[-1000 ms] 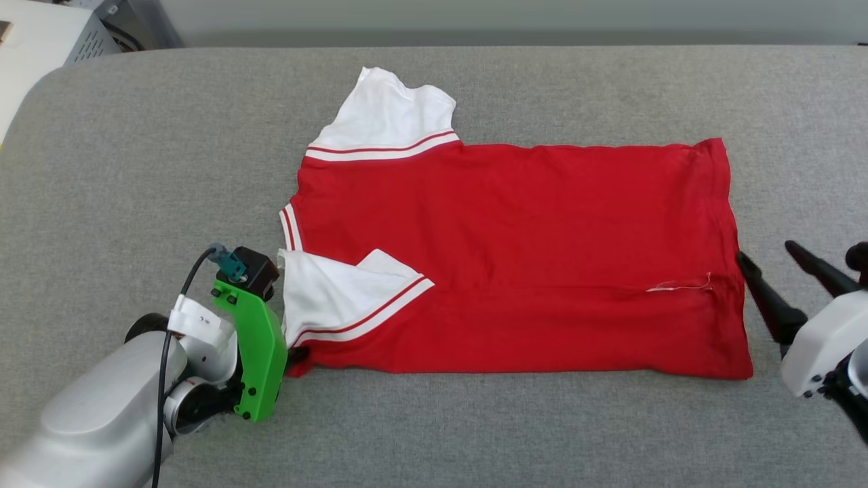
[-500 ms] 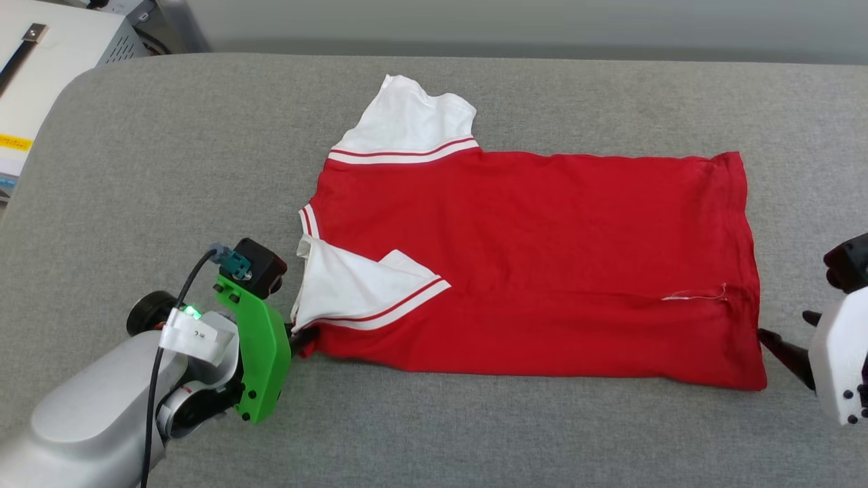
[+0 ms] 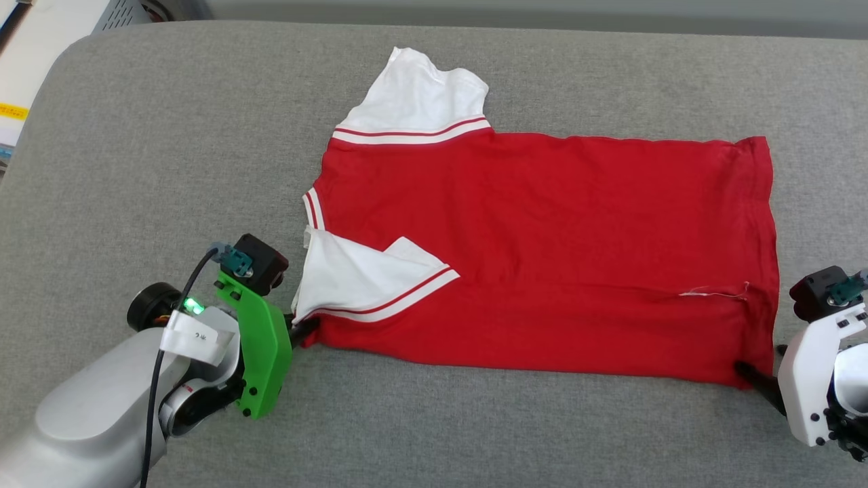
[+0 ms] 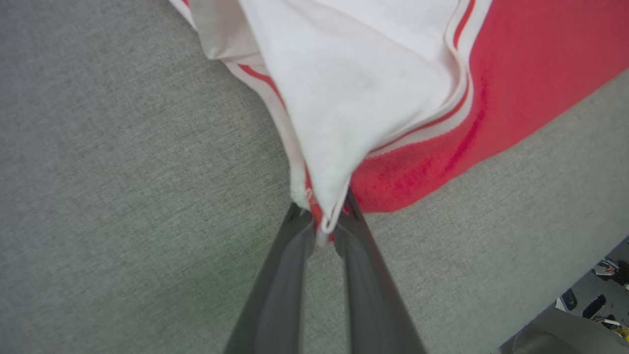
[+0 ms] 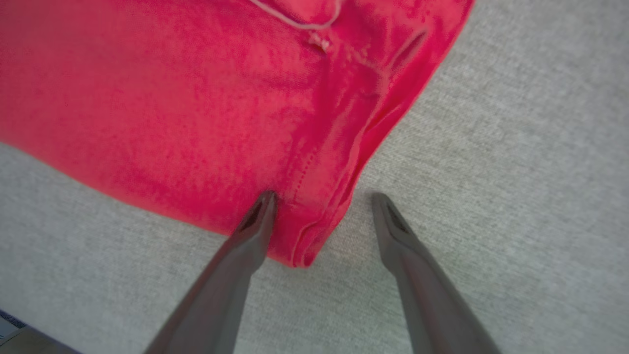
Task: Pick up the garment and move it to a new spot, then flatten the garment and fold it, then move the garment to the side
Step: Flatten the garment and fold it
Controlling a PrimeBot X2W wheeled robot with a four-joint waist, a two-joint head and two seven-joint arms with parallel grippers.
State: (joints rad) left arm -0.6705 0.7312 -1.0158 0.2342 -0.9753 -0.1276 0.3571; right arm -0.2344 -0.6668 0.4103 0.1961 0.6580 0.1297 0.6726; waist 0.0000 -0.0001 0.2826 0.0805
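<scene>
One grey fabric surface [image 3: 135,135] under the garment [image 3: 542,237]; left claw [image 4: 324,223] clenched on it, right claw [image 5: 323,197] spread.

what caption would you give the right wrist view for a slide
Right jaws open astride the stitched hem corner of a red garment lying on a grey fabric surface

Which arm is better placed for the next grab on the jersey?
Right. The right tool, open, straddles the jersey's near hem corner and need only close; the left tool is shut on the sleeve-side corner.

surface: grey fabric surface [image 3: 149,149], rounded corner | upper left: white unit [image 3: 34,54]
</scene>
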